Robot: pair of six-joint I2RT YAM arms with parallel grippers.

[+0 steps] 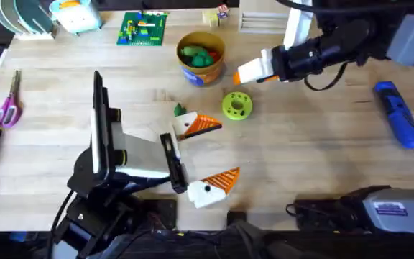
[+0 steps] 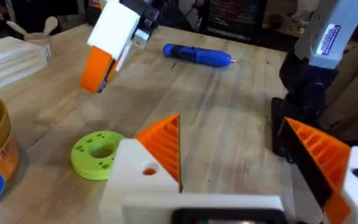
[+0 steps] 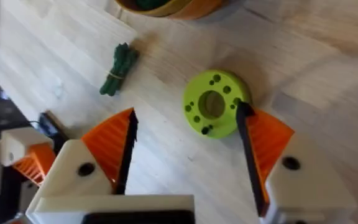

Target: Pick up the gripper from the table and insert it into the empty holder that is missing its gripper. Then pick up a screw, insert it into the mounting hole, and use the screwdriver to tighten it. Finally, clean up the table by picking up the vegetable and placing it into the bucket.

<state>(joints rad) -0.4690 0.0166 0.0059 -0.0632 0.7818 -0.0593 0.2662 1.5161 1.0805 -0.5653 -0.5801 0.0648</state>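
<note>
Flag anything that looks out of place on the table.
The vegetable lies loose on the wood near the lime-green disc, outside the bucket, which already holds green pieces. Nothing looks spilled or broken.

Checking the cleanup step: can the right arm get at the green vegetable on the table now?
Probably yes. The vegetable lies uncovered, and the right gripper hovers near it, jaws open. The lime disc sits closer, and the left gripper is beside the vegetable, so room is tight.

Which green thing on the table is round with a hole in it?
The lime-green disc beside the bucket. The other one, the dark green vegetable, is slim and long, with no hole.
</note>
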